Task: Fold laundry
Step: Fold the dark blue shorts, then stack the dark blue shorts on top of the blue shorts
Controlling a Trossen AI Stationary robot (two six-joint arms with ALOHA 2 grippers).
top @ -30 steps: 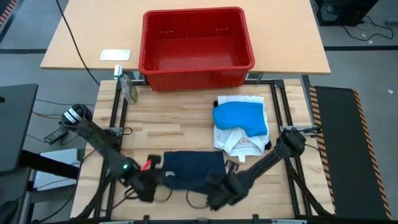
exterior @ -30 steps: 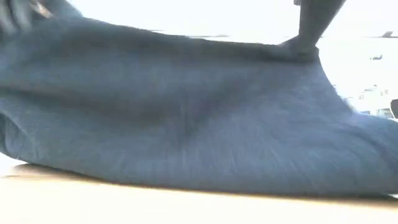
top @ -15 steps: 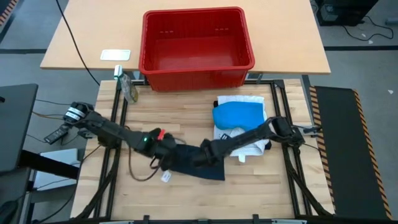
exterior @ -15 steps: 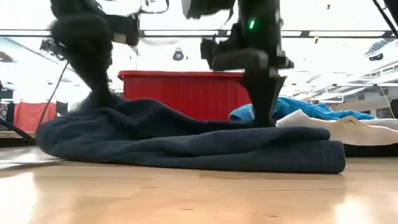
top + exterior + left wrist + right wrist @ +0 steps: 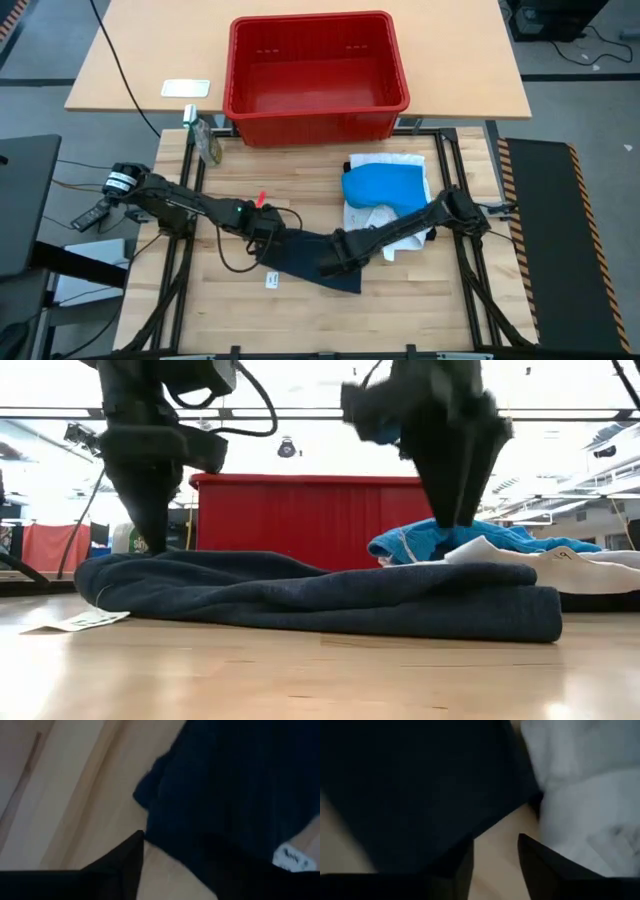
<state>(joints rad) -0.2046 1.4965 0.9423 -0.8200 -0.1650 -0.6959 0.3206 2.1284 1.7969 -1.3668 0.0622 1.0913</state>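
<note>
Shirt folded, both grippers released

Fingers of the left gripper [image 5: 268, 232] and the right gripper [image 5: 330, 262] are seen parted, nothing held. The black shirt [image 5: 312, 265] lies folded on the table [image 5: 300, 190] directly beneath both — long axis left to right, white garment [image 5: 392, 228] just beside its right end.

The folded shirt [image 5: 312, 262] lies on the desk [image 5: 300, 200] near its front edge, between the two arms. To its right sits the white garment [image 5: 392, 225], with the small piece [image 5: 385, 188] on top. Behind them all stands the basket [image 5: 318, 75]. A tag [image 5: 272, 281] lies just left of the shirt.
</note>
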